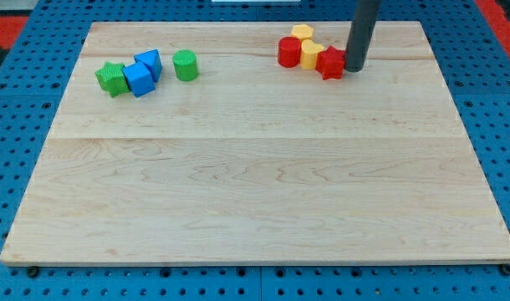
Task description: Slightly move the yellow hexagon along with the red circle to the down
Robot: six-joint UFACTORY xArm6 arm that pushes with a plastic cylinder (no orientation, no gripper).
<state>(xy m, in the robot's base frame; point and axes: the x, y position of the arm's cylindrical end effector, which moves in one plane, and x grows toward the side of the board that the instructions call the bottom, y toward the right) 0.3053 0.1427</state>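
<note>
The counter (255, 192) is showing as a pale wooden board lying on a blue perforated surface (21, 276). Two groups of blocks are sitting near the view's top edge, well apart from each other.

Right group: the red circle (289, 52) is standing at the group's left end. A yellow heart (311, 54) is sitting just to its right and is touching it. A second yellow block (302, 33) is lying just above these two, toward the view's top; it is the yellow hexagon. A red star (330, 62) is sitting at the right end, touching the yellow heart.

Left group: a green star (111, 79) is lying furthest to the view's left. A blue block (139, 79) is touching it on the right, and a second blue block (150, 63) is sitting just above and to the right of the first. The shapes of both blue blocks cannot be determined. A green circle (186, 65) is standing just beside this cluster, on its right, slightly apart.

Tool: the tool is a plain dark rod (363, 29) with no jaws, so it is holding nothing. It is coming down from the view's top. My tip (354, 68) is resting on the counter directly against the right side of the red star. The tip is therefore standing on the far side of the star from the yellow hexagon and the red circle, and is not touching either.
</note>
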